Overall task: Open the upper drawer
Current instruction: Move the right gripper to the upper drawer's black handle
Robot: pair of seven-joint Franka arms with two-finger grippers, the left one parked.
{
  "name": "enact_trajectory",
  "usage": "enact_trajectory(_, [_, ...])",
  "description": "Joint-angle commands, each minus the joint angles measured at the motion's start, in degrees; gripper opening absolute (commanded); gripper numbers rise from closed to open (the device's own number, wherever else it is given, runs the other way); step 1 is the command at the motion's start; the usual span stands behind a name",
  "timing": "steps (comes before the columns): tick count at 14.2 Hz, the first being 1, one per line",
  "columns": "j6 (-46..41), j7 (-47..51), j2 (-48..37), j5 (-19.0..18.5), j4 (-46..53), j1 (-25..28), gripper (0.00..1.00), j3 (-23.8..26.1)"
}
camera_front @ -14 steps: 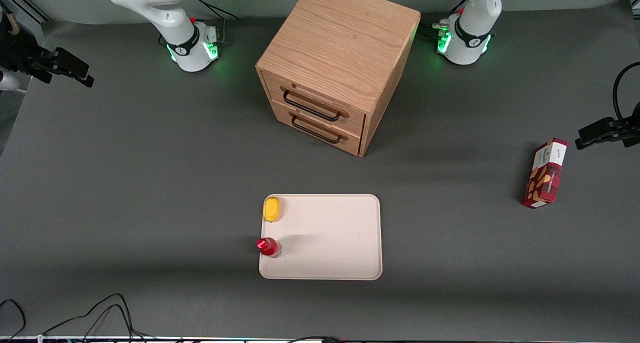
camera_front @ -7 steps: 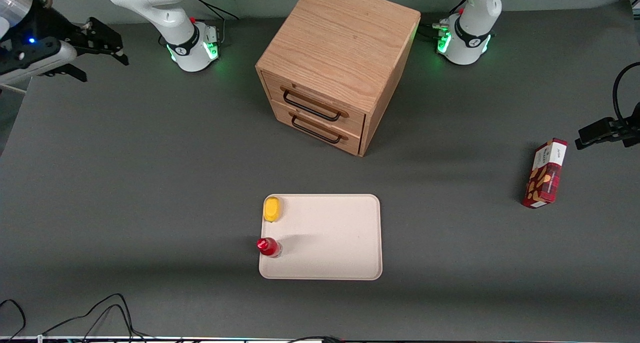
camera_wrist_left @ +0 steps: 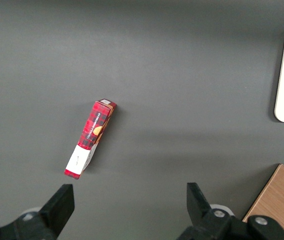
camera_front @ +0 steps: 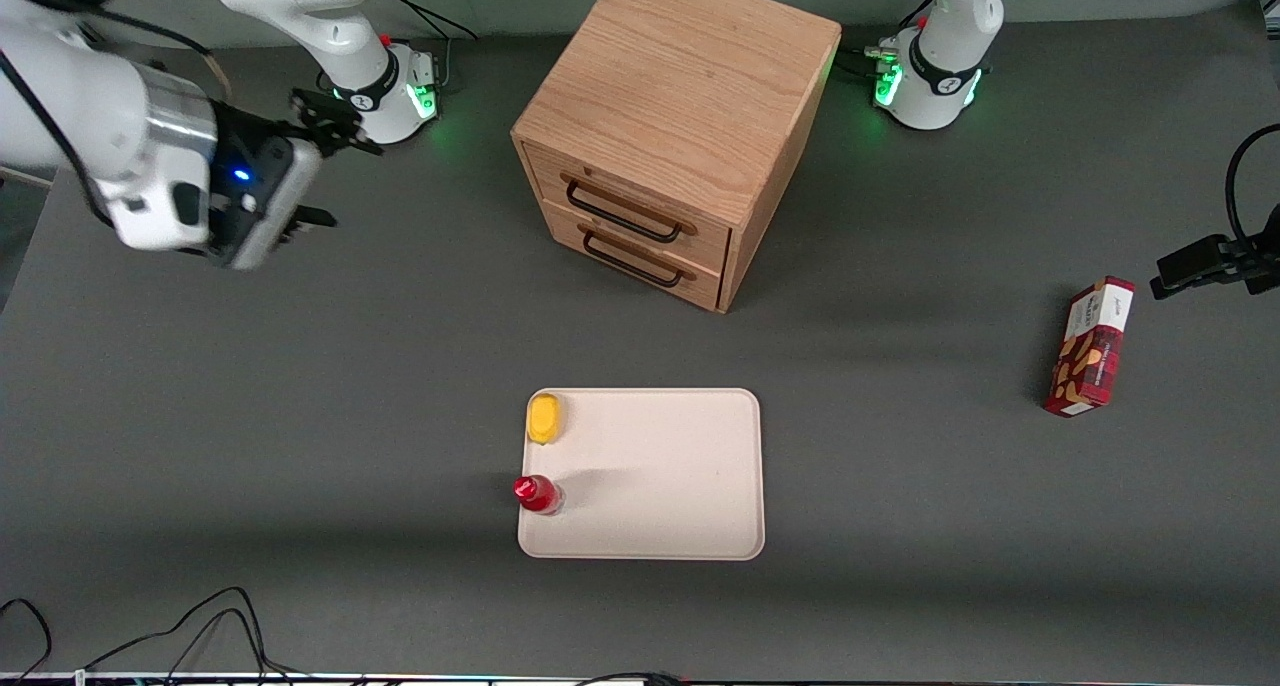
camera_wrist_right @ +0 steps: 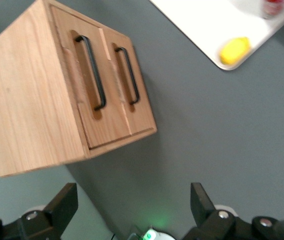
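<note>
**Jaws spread, upper drawer shut**

From my station I read the gripper [camera_front: 322, 166] in the air above the grey bench [camera_front: 300, 366], toward the working arm's end, well apart from the oak cabinet [camera_front: 680, 86]. Its jaws stand spread, nothing between them; the wrist view shows both black fingers [camera_wrist_right: 64, 205] wide apart.

The cabinet sits on the bench between the two arm bases. The upper drawer [camera_front: 640, 198] is shut, its front flush with the cabinet face. Its black wire handle [camera_front: 622, 216] lies across the front, untouched. The lower drawer [camera_front: 640, 256] sits directly under it, also shut, with the same kind of handle. In the wrist view both drawer fronts face the camera, upper drawer [camera_wrist_right: 81, 90] beside lower drawer [camera_wrist_right: 131, 85].

Nearer the front camera than the cabinet lies a pale tray [camera_front: 680, 466]. A yellow lemon-like piece [camera_front: 544, 418] rests at one corner of it. A small red-capped bottle [camera_front: 536, 493] stands upright at the tray's edge, nearer the camera than the yellow piece.

Toward the parked arm's end, a red plaid box [camera_front: 1090, 348] lies on the bench, well apart from tray and cabinet.
</note>
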Motion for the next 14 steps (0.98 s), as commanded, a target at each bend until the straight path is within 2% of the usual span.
enact_trajectory(1, [2.82, -1.92, 6.62, 2.33, 3.12, 0.10, 1.00, 4.47])
enact_trajectory(4, [9.93, -1.39, 11.29, 1.36, 2.33, 1.15, 1.00, 9.67])
enact_trajectory(7, [14.94, -1.13, 14.64, 0.40, 0.93, 3.61, 1.00, 10.99])
enact_trajectory(10, [22.85, 0.70, 14.91, -1.18, -5.56, 3.79, 1.00, 14.77])
enact_trajectory(14, [28.83, 3.44, 14.73, -2.15, -10.75, 3.79, 1.00, 17.67])
